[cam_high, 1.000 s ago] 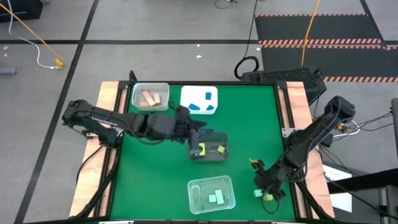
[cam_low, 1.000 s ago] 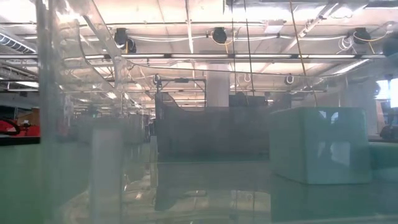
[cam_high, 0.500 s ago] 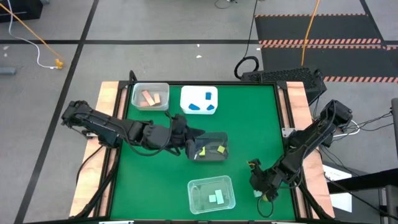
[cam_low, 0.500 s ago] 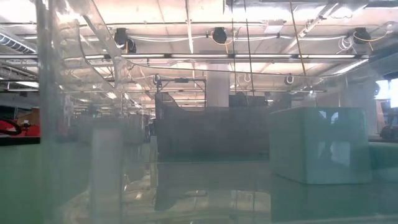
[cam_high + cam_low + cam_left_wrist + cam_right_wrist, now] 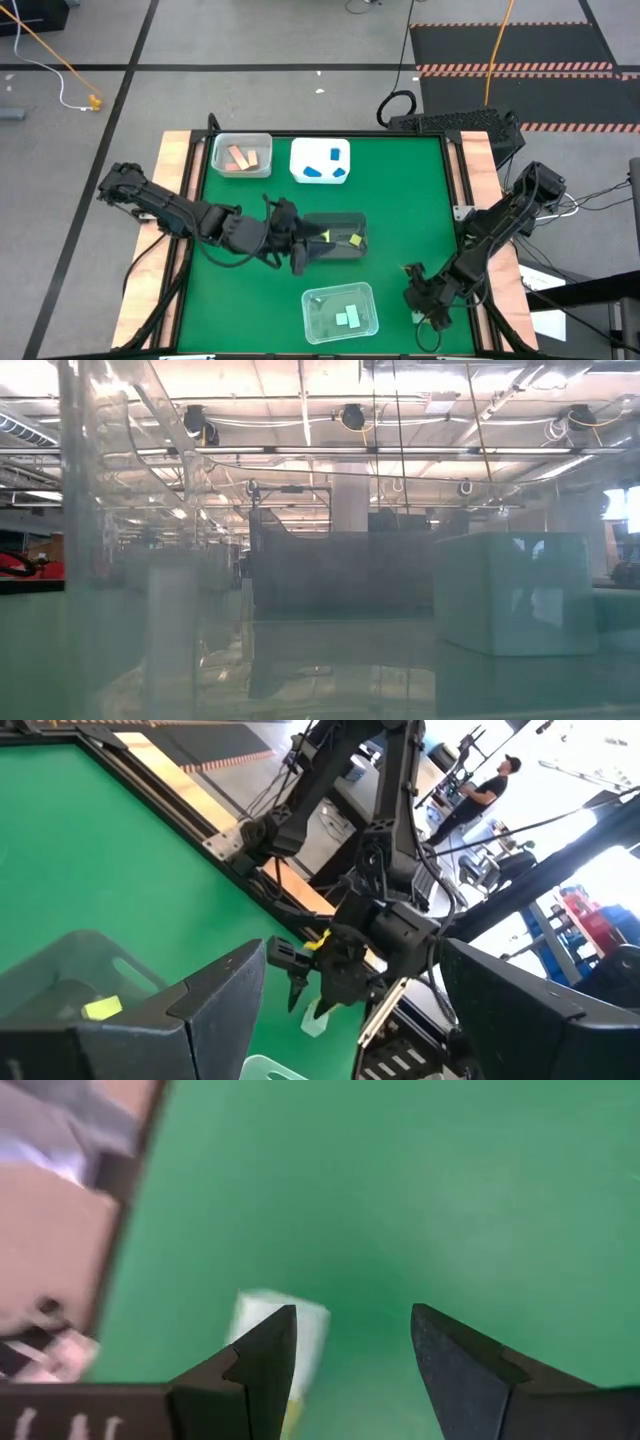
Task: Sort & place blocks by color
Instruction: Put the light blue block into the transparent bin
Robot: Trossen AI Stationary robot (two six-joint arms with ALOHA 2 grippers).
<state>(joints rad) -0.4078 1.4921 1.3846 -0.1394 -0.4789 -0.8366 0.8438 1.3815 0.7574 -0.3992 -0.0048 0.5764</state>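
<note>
Four trays lie on the green table: salmon blocks in the far-left one, blue blocks in the white one, yellow blocks in the middle tray, mint blocks in the near tray. My left gripper hovers open and empty at the middle tray's left near corner. My right gripper is open, pointing down over the table near the right near corner. A loose mint block lies on the table beside one of its fingers, outside the gap and partly hidden by that finger. My right gripper comes at the table slanting from above, and one finger stands right against the loose mint block's side. The finger hides the meeting place, so I cannot tell whether it touches. The block lies flat on the table.
The table's wooden right rail runs close behind my right arm. Bare green table lies between the middle tray and the right rail. The low view looks through a clear tray wall at a mint block; in the left wrist view a person stands in the room beyond.
My left gripper has swung from over the middle tray's left part toward the table's near edge and a little left, staying open. My right gripper has sunk a little and rolled, coming over the loose mint block, which now hides under it in the high view.
</note>
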